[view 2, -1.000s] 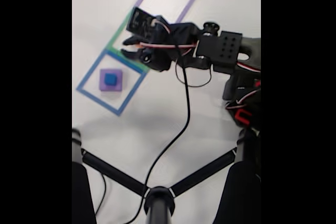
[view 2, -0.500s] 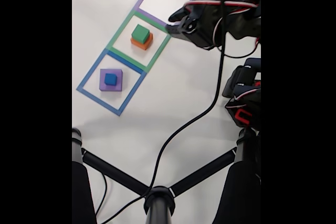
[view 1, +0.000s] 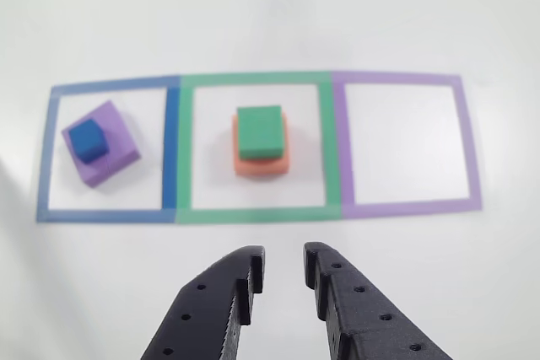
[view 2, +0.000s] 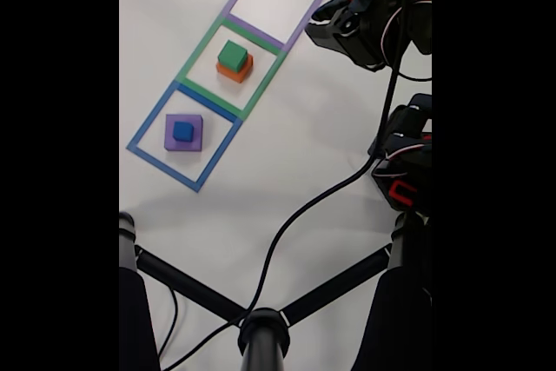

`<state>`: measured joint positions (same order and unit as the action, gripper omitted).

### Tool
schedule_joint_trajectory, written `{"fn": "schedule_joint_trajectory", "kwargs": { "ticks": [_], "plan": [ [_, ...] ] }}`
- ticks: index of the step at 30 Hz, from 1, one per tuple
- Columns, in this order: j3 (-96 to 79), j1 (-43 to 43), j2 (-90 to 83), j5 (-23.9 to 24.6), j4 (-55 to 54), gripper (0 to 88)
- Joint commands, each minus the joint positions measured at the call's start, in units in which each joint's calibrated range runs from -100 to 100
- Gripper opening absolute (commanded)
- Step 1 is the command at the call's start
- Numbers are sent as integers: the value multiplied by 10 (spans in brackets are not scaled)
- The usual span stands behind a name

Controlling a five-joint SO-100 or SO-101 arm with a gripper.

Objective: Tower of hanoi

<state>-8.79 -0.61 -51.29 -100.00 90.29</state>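
Midway by the look: small green cube (view 1: 259, 131) stacked on flat orange block (view 1: 261, 162) in middle green-taped square (view 1: 256, 80); blue cube (view 1: 87, 140) on purple block (view 1: 110, 158) in blue-taped square (view 1: 108, 86); purple-taped square (view 1: 405, 79) bare. End effector (view 1: 283, 265) empty, fingers slightly apart, above white table (view 1: 270, 14).

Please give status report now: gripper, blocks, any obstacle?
Gripper open, empty, clear of the squares. Green block on orange block, middle square; blue block on purple block, blue square. Nothing in the way.
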Motion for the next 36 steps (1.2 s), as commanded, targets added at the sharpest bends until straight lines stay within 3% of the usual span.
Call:
{"fn": "schedule_joint_trajectory", "kwargs": {
  "ticks": [1, 11, 20, 36],
  "plan": [
    [-92, -17, -49, 0, -79, 64],
    [-358, -40, -119, 0, -293, 234],
    [-618, -40, -115, 0, -636, 325],
    [-826, -41, 68, 0, -1106, 367]
  ]
}}
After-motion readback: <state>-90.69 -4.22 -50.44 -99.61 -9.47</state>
